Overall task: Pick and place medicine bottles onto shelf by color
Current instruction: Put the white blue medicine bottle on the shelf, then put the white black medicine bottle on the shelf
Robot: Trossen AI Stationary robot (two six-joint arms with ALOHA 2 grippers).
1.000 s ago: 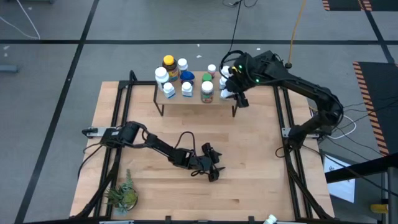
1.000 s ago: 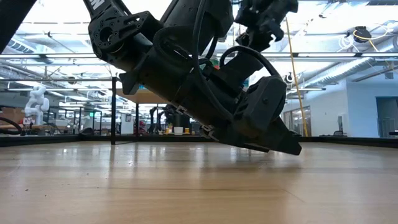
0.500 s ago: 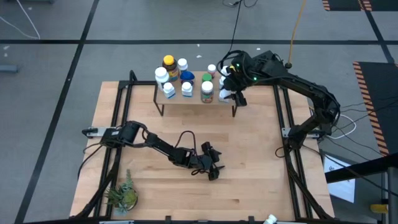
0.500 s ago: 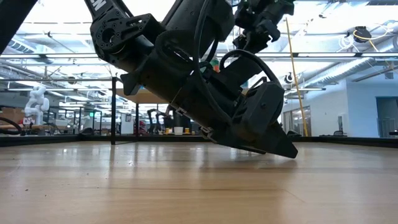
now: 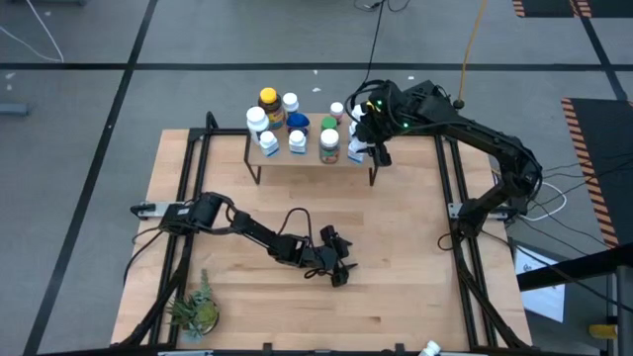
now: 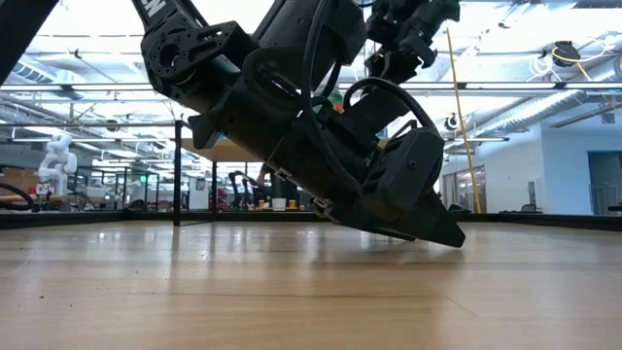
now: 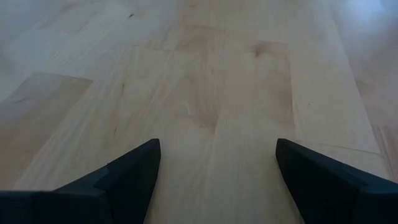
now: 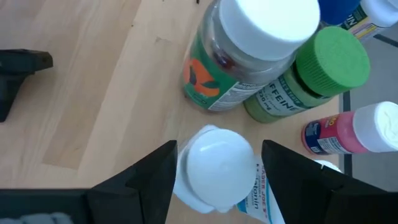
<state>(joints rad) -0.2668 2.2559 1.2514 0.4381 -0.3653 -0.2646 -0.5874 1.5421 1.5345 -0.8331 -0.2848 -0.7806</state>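
The right gripper (image 8: 214,163) was over the right end of the shelf (image 5: 312,156), a small light-wood board on thin black legs at the far side of the tabletop (image 5: 396,257). In the right wrist view its two dark fingers (image 8: 149,177) stood on either side of a white-capped bottle (image 8: 214,165) with a blue label, upright on the shelf. The fingers were close to the cap; whether they touched it I could not tell.

Just beyond that bottle stood a larger white-capped bottle with a green and orange label (image 8: 242,59). Touching it on one side was a green-capped bottle (image 8: 311,78), and near that a pink-labelled bottle with a white cap (image 8: 354,134).

From above, the bottles were crowded on the shelf. An amber bottle with a yellow cap (image 5: 268,102) stood near the shelf's left end, a blue bottle (image 5: 298,123) near the middle, and several white ones (image 5: 257,119) around them.

The left gripper (image 5: 336,267) lay low over the middle of the tabletop, well apart from the shelf. Its fingers (image 7: 127,177) were spread wide, with only bare wood between them. A small green potted plant (image 5: 195,311) sat at the near left corner.
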